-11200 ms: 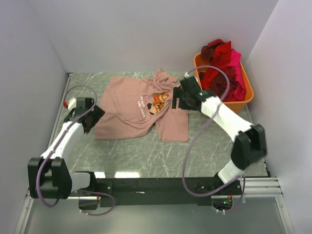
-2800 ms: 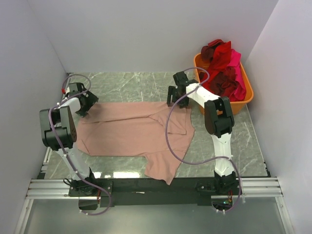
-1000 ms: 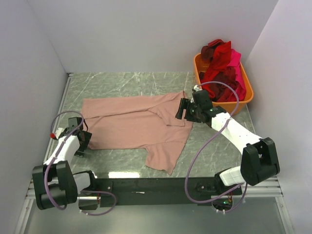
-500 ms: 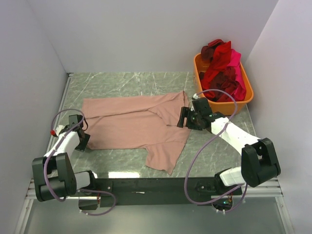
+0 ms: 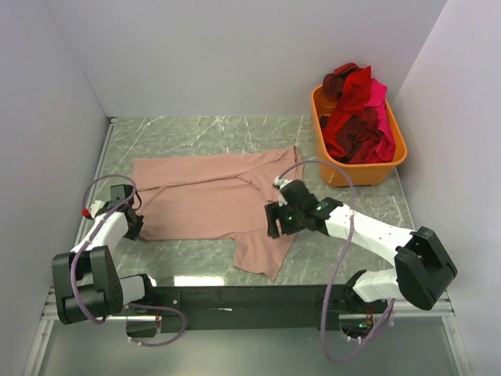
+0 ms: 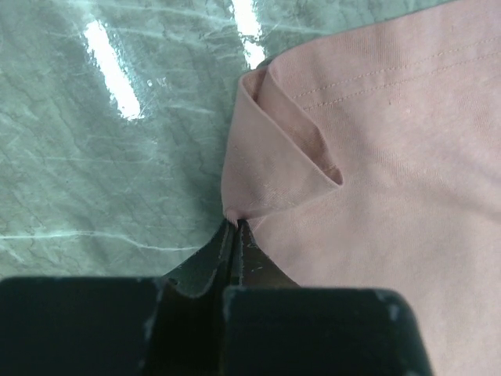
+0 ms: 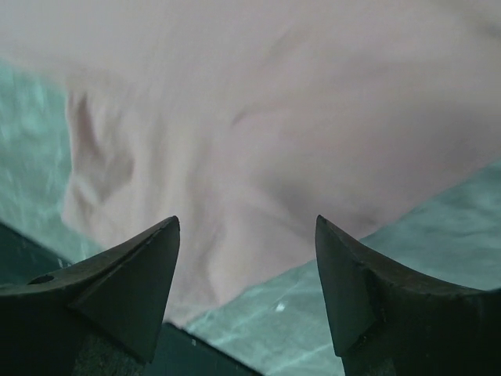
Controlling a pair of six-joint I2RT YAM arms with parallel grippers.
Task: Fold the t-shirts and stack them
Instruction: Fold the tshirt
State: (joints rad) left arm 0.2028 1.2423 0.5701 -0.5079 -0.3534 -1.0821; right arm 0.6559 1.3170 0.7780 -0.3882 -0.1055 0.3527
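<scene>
- Shirt (image 5: 207, 196), dusty pink: lay spread flat on table (image 5: 196, 133), one flap trailing toward near edge.
- Left gripper (image 6: 236, 225): fingers pinched together on shirt's folded near-left corner.
- Right gripper (image 7: 246, 223): hovered low over shirt's near-right flap, fingers wide apart.
- Heap of other shirts (image 5: 356, 117), red, maroon, hot pink: sat in tub (image 5: 344, 172) at far right, well apart from both grippers.

White arm links (image 5: 368, 227) with black joints (image 5: 423, 266), looping mauve cables (image 5: 309, 162), black wedge-shaped tool fingers (image 7: 125, 282)
</scene>
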